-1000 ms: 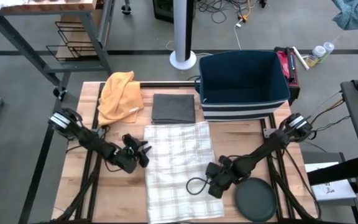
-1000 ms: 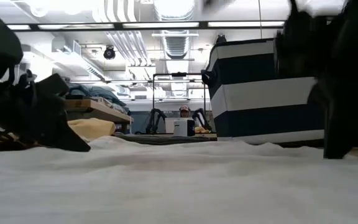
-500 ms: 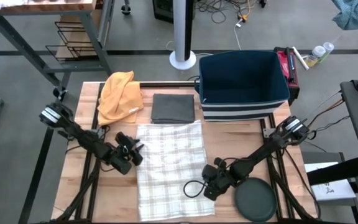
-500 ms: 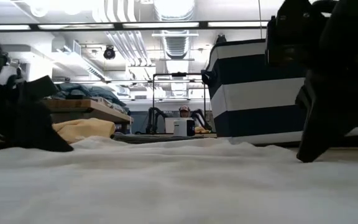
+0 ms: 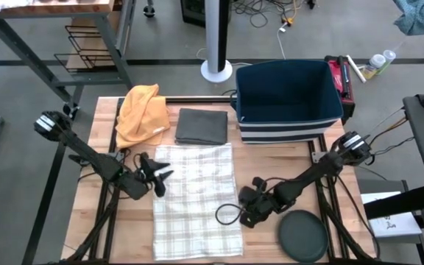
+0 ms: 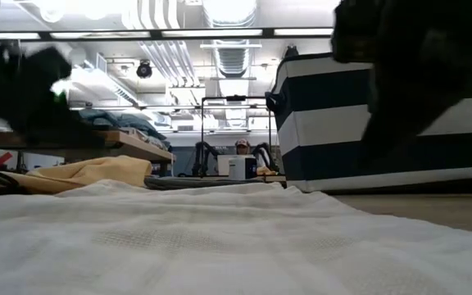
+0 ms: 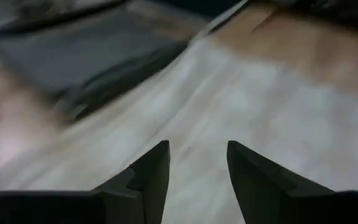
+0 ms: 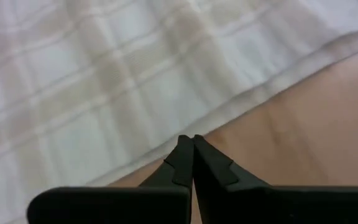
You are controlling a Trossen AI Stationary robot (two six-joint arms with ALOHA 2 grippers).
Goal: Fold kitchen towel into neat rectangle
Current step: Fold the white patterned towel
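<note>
Two grippers flank the kitchen towel [image 5: 196,199], which lies flat and unfolded mid-table, its far edge near a folded grey cloth [image 5: 204,126] at twelve o'clock. At nine o'clock my left gripper [image 5: 159,177] hangs just inside the towel's edge, fingers apart and empty. At three o'clock my right gripper [image 5: 243,216] sits pinched shut, holding nothing. I'd open it, then pinch matching corners and fold evenly.
</note>
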